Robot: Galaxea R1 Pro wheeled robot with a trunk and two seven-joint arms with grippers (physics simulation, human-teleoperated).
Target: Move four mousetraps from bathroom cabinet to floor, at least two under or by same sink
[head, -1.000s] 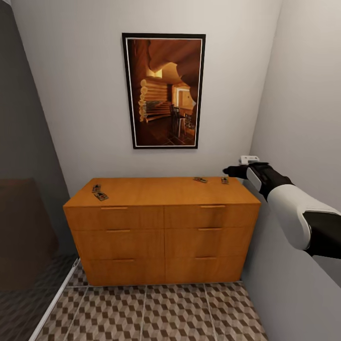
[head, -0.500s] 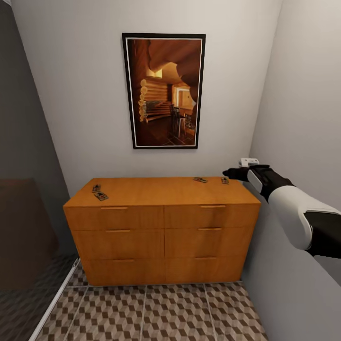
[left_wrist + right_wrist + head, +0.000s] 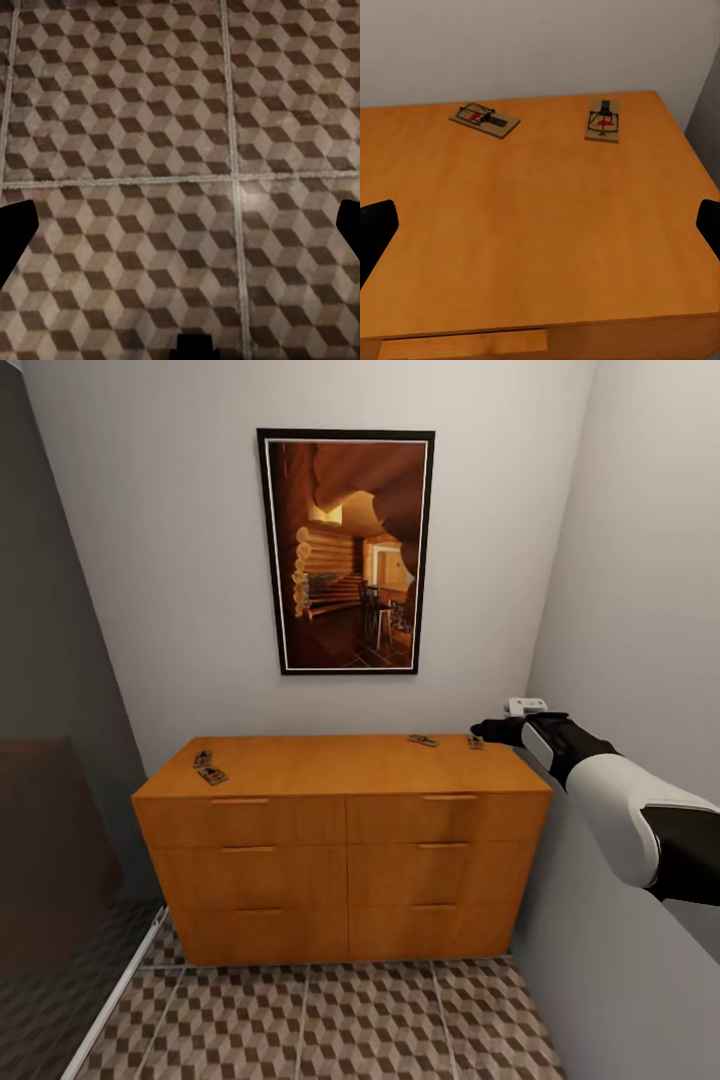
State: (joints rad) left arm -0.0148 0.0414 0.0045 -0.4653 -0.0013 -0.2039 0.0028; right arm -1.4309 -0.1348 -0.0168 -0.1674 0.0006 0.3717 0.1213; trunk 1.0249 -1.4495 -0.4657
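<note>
The cabinet (image 3: 340, 860) stands against the back wall, its orange-brown top (image 3: 532, 247) holding the mousetraps. Two mousetraps lie at its left end (image 3: 203, 758) (image 3: 212, 775). Two more lie at the right rear (image 3: 423, 740) (image 3: 476, 742), and the right wrist view shows them ahead of the fingers (image 3: 485, 119) (image 3: 604, 120). My right gripper (image 3: 488, 731) hovers open high above and in front of the cabinet's right part, still well short of the rightmost trap, holding nothing. My left gripper (image 3: 180, 229) is open and empty above the bathroom floor (image 3: 150, 112) with its cube-patterned tiles (image 3: 350, 1020).
A framed picture (image 3: 346, 550) hangs on the wall above the cabinet. A grey wall (image 3: 640, 610) runs close along the right side beside my right arm. A dark translucent panel (image 3: 50, 810) stands at the left, with a pale strip (image 3: 110, 1000) at its foot.
My right gripper has sunk a little toward the cabinet top. The mousetraps have not moved.
</note>
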